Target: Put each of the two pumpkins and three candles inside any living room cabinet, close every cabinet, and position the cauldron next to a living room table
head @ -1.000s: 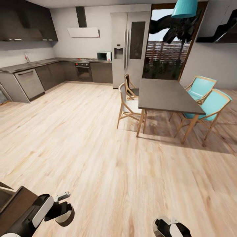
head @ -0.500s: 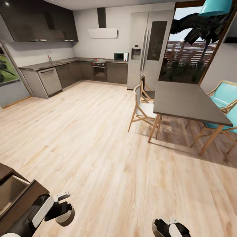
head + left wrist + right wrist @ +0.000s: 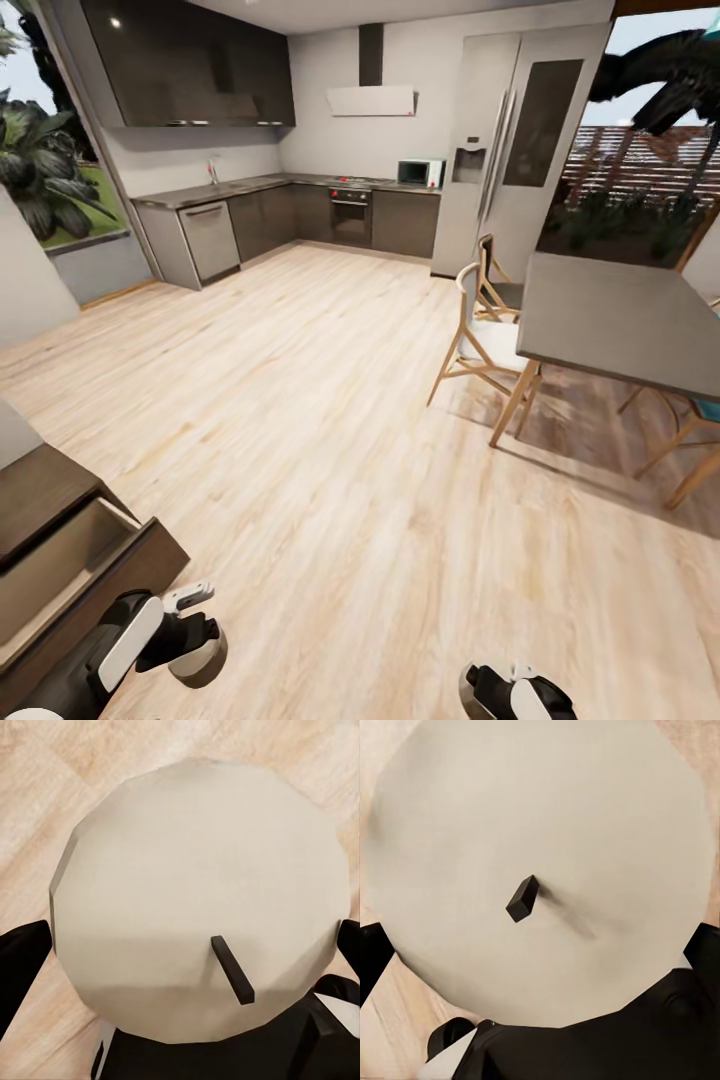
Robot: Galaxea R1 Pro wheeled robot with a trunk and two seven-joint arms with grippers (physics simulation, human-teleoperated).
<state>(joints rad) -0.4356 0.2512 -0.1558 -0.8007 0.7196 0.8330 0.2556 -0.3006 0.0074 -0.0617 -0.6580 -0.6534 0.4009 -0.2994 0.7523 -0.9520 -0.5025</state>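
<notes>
Each wrist view shows a candle (image 3: 199,900) (image 3: 536,862) clamped in its hand (image 3: 187,945) (image 3: 536,952); the head view shows the cabinet (image 3: 70,560) drawer open.

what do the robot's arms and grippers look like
Both arms are glossy white shells over black joints. The left gripper ends in black fingers holding a pale candle; the right gripper is white over black. In the wrist views, jaws and mounts are black.
</notes>
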